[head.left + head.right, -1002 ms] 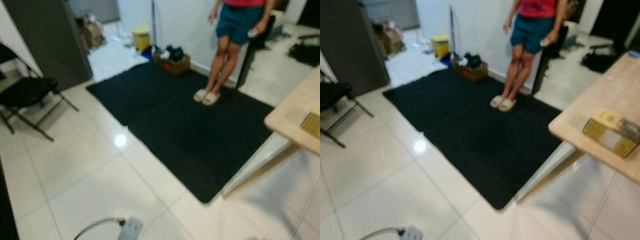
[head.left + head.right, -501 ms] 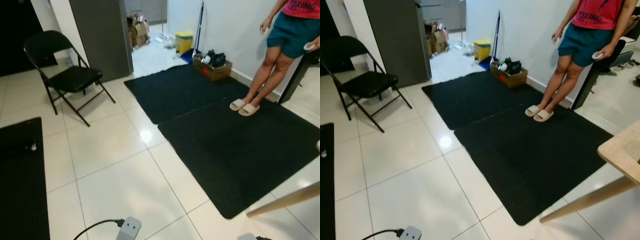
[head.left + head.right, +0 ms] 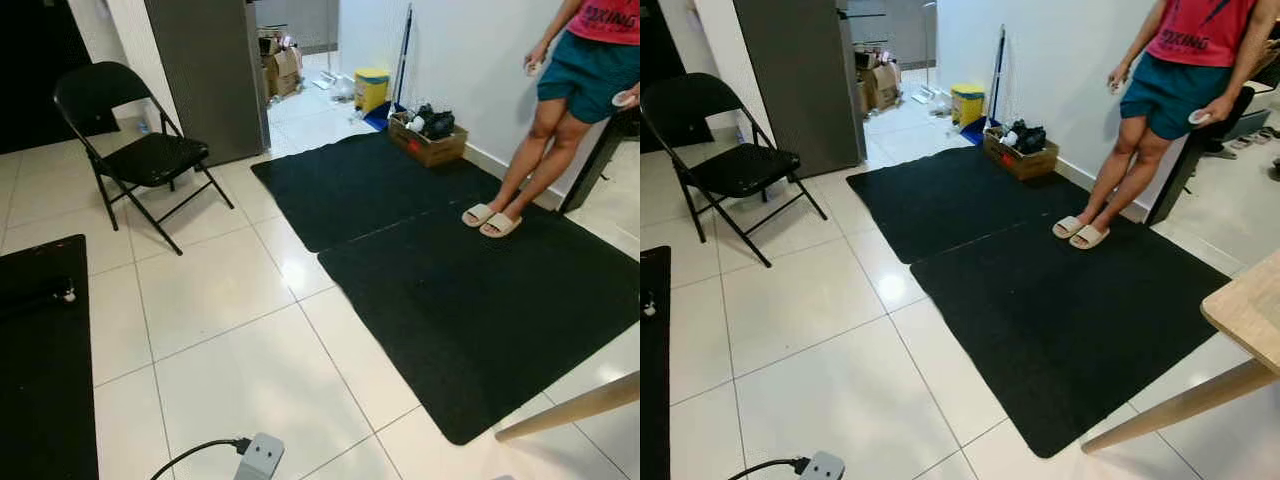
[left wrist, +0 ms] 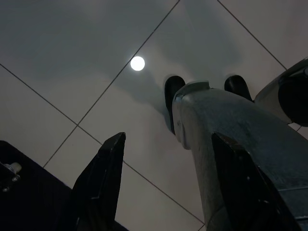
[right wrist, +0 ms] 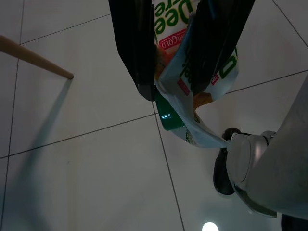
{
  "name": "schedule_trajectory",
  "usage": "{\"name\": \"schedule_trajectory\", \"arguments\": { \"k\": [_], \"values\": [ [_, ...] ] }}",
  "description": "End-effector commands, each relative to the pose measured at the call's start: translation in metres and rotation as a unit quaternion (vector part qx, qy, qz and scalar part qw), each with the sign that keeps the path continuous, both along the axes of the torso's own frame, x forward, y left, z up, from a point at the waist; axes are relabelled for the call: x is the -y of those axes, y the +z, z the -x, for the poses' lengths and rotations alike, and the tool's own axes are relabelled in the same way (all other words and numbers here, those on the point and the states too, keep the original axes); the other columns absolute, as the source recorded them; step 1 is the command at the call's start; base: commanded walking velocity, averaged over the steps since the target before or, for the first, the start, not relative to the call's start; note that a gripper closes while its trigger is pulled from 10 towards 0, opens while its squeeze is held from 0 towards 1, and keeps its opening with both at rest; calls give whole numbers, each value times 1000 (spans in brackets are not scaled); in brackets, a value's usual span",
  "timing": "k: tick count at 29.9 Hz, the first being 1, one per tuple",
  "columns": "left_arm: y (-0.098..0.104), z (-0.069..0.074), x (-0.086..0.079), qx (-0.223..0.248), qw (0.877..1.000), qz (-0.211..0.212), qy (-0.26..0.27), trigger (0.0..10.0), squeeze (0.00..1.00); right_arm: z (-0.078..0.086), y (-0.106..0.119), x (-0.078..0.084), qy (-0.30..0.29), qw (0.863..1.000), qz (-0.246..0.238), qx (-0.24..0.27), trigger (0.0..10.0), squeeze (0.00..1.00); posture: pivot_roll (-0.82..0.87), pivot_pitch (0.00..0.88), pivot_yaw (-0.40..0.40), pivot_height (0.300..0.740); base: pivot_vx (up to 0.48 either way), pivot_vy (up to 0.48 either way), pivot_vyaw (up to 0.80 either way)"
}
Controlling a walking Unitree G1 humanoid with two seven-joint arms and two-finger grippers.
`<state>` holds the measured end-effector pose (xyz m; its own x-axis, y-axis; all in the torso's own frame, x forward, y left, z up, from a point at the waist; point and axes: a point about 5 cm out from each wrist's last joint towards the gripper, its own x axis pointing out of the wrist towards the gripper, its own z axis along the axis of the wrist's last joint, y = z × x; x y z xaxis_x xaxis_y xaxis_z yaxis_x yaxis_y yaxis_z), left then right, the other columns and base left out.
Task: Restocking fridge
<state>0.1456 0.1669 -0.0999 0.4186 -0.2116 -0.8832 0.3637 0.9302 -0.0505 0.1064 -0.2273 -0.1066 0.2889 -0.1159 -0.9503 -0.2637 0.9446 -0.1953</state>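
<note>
White-tiled floor (image 3: 810,330) carrying two black mats (image 3: 1040,290) laid edge to edge. A tall dark grey fridge (image 3: 800,80) stands at the far side, its door closed. A black folding chair (image 3: 725,160) stands on the tiles just beside the fridge. A person (image 3: 1160,110) in a red top and teal shorts stands on the nearer mat near the white wall. The corner of a light wooden surface (image 3: 1250,320) with one slanted leg enters at the right. By the wall, an open brown box (image 3: 1020,155) holds dark items, too small to identify; beyond it stands a yellow bin (image 3: 967,103), contents not visible. Cardboard boxes (image 3: 878,80) sit past the fridge. The right hand (image 5: 168,89), hanging above the tiles, is closed on a green-and-white juice carton (image 5: 192,103). The left hand (image 4: 168,159) hangs with fingers spread, empty.
</note>
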Motion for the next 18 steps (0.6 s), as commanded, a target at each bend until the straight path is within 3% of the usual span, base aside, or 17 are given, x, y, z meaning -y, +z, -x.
{"name": "schedule_trajectory", "arguments": {
  "k": [1,18],
  "values": [
    [-2,6,1,-14,1000,7,0,10000,0,0,1,2,-6,1000,1,1,10000,0,8,0,-45,740,311,0,0],
    [-2,6,1,-15,1000,10,-2,10000,0,2,0,2,-7,1000,5,-1,10000,0,8,0,-46,740,325,0,0]
  ]
}}
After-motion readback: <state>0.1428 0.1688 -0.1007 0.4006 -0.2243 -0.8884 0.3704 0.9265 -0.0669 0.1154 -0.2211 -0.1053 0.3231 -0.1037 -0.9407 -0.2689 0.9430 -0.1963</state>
